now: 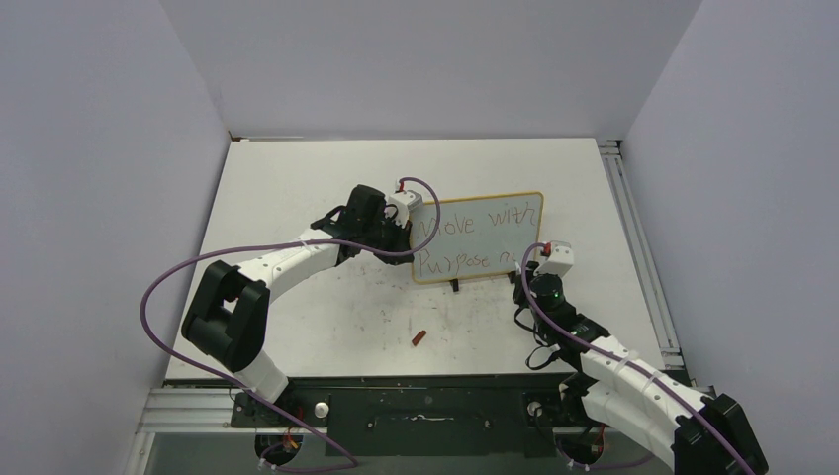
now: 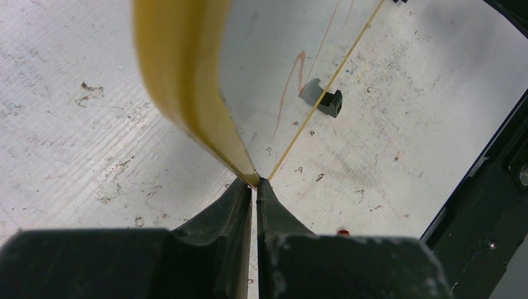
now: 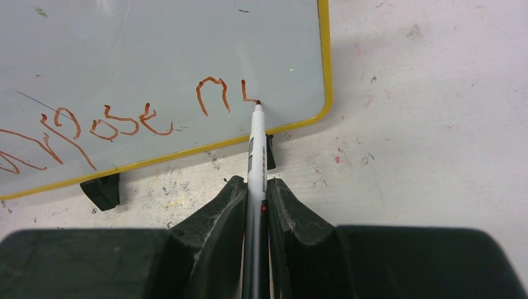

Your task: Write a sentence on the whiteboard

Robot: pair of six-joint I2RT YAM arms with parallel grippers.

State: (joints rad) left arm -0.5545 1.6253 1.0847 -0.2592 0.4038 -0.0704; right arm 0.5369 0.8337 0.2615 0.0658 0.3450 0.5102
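Pale grey walls [image 1: 109, 148] close round a scuffed white desk [image 1: 317, 178], and the board [image 1: 495, 240] stands near its middle on small black feet [image 3: 103, 190], face toward the arms. The left pincer [image 2: 256, 185] is clamped tight on the yellow frame at the board's left edge, steadying it. The right pincer [image 3: 255, 184] is closed on the marker [image 3: 256, 134], whose tip touches the board near the lower right corner.

We judge the sentence [image 1: 475, 216] to be nearly done, with only the last short word left to finish. To do this well, we should press lightly, since a hard push could tip the board back on its feet or slide it in the left grip. We should keep each stroke short and turn before the frame, because little bare board remains to the right of the tip and below it. The left hold should not loosen until the tip lifts off.

Reddish-brown lettering reads "Move with" on the upper line and "Purpose" below it. After that we read an "n" and a fresh angled stroke like an "L" ending at the tip. The marker's barrel carries dark print, too small for us to read. A small red piece [image 1: 419, 338], likely the cap, lies on the desk nearer the arms, well apart from the board.
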